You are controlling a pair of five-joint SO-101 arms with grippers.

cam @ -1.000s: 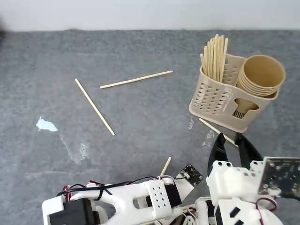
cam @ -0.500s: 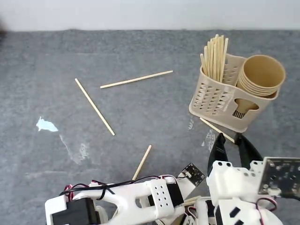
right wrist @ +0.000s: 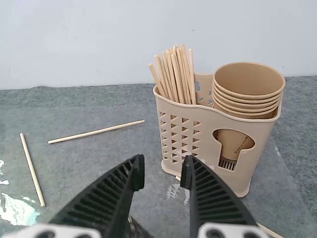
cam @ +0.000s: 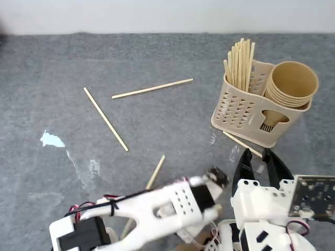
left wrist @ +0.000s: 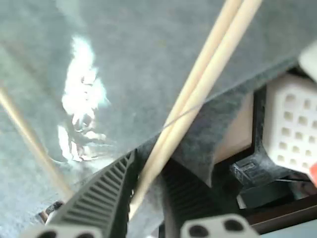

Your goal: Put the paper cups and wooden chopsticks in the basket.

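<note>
Clamping two chopsticks [left wrist: 208, 74], left end effector [left wrist: 148, 166] hides their gripped ends.

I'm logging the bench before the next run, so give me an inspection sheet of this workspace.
Surface: grey mat, whitish smears.
Job's things: basket upright, holding a chopstick bundle and stacked paper cups; one loose chopstick and another lie apart on the mat, a third at the basket's foot.
Clutter: pale blue scrap.
Hands: left hand shut on two chopsticks; right hand open, short of the basket.
Cables: red and black wires on the left arm's base.
Surroundings: white wall.
</note>
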